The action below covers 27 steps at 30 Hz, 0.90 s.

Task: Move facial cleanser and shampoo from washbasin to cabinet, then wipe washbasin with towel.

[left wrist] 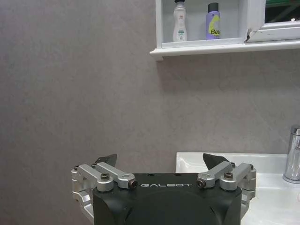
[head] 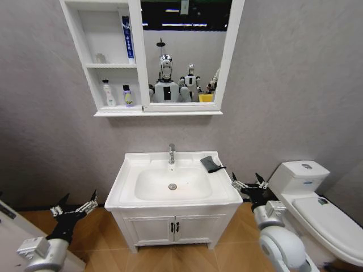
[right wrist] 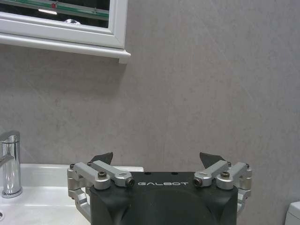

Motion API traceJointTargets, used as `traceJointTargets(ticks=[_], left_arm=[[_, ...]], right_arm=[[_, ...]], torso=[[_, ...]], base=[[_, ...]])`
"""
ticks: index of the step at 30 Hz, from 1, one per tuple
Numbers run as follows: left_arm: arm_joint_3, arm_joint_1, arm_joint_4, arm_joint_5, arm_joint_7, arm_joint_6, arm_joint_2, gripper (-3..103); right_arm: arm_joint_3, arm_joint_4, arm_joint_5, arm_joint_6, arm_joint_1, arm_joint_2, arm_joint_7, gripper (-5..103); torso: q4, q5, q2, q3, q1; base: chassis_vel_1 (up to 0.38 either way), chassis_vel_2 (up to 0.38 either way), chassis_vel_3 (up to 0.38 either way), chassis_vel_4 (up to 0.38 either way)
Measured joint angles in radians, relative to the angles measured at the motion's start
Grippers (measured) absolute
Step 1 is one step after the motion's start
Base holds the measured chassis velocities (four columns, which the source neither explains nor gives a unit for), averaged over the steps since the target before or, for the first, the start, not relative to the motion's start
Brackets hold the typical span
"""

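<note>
The white washbasin [head: 127,182] with its chrome tap [head: 171,153] stands in the middle. The dark grey towel [head: 210,164] lies crumpled on its back right corner. Above, the white cabinet [head: 76,39] holds a blue-and-white tube [head: 127,37] on an upper shelf, and a white bottle [head: 108,93] and a purple bottle [head: 128,95] in the bottom compartment. I cannot tell which of these are the facial cleanser and the shampoo. My left gripper [head: 78,202] hovers open, low, left of the basin. My right gripper [head: 247,180] hangs open beside the basin's right edge, near the towel.
A white toilet [head: 317,198] stands close on the right, just past my right arm. The two-door vanity [head: 174,226] sits under the basin. The grey wall is directly behind, and the mirror [head: 184,51] reflects robots.
</note>
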Motion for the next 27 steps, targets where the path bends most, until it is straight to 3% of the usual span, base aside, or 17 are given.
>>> traceJointTargets(ticks=[27], left_arm=[[0.001,-0.007,0.006,0.003,-0.013,0.001,0.003,100]], right_arm=[[0.004,0.006,0.018,-0.031,0.004,0.012,-0.007,100]], torso=[[-0.0001,0.0000,0.000,0.000,0.000]], base=[[0.000,0.000,0.000,0.000]])
